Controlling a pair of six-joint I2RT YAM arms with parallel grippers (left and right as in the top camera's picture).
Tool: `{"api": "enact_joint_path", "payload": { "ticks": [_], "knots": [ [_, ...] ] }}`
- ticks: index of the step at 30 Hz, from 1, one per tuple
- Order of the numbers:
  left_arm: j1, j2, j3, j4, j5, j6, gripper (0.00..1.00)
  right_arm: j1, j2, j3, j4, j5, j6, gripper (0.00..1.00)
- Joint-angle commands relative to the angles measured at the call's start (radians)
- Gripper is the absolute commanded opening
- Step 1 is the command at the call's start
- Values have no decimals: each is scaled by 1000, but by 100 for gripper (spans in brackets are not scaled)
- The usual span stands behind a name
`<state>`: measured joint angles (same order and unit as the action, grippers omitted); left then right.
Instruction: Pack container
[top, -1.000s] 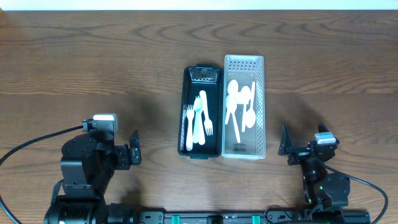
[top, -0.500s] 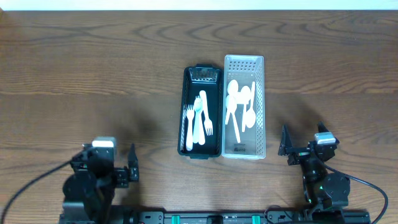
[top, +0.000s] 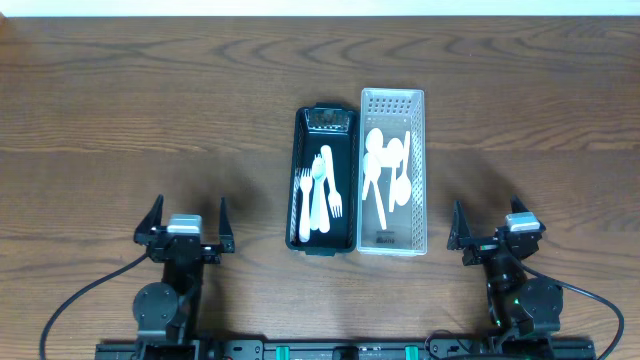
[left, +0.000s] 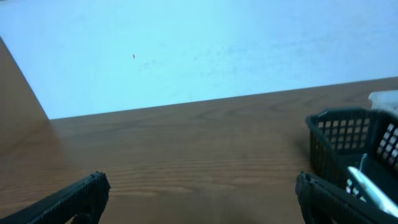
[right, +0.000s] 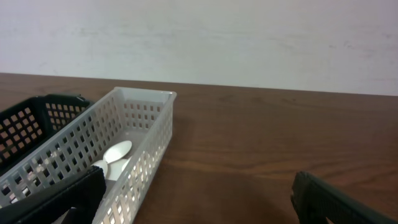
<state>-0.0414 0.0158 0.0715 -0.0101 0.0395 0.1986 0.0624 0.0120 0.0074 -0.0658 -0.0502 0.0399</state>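
A black basket (top: 304, 180) holds white plastic forks (top: 318, 192) at the table's middle. Beside it on the right, a white perforated basket (top: 419, 170) holds white plastic spoons (top: 387, 172). My left gripper (top: 186, 220) is open and empty near the front left, well left of the black basket, which shows at the right edge of the left wrist view (left: 348, 140). My right gripper (top: 487, 232) is open and empty at the front right, just right of the white basket, which shows in the right wrist view (right: 134, 143).
The brown wooden table (top: 150, 110) spreads around both baskets. A pale wall (left: 199, 43) stands beyond the far edge. Cables (top: 70, 310) run from the arm bases along the front edge.
My left arm has turned and come down slightly, its gripper now open and pointing toward the far side. The right arm and both baskets have not moved.
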Motion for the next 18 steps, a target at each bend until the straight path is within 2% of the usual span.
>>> {"api": "enact_joint_path", "payload": {
  "ticks": [1, 9, 11, 18],
  "knots": [
    [-4, -14, -37, 24, 5, 37, 98, 8, -7, -2, -3, -7, -14, 99],
    [-4, -14, -68, -59, 5, -9, 98, 8, -7, -2, -3, -7, -14, 99],
    [-4, -14, -68, -57, 5, -43, 98, 8, -7, -2, -3, -7, -14, 99],
    [-4, -12, -68, -56, 5, -46, 98, 8, -7, -2, -3, -7, -14, 99]
  ]
}}
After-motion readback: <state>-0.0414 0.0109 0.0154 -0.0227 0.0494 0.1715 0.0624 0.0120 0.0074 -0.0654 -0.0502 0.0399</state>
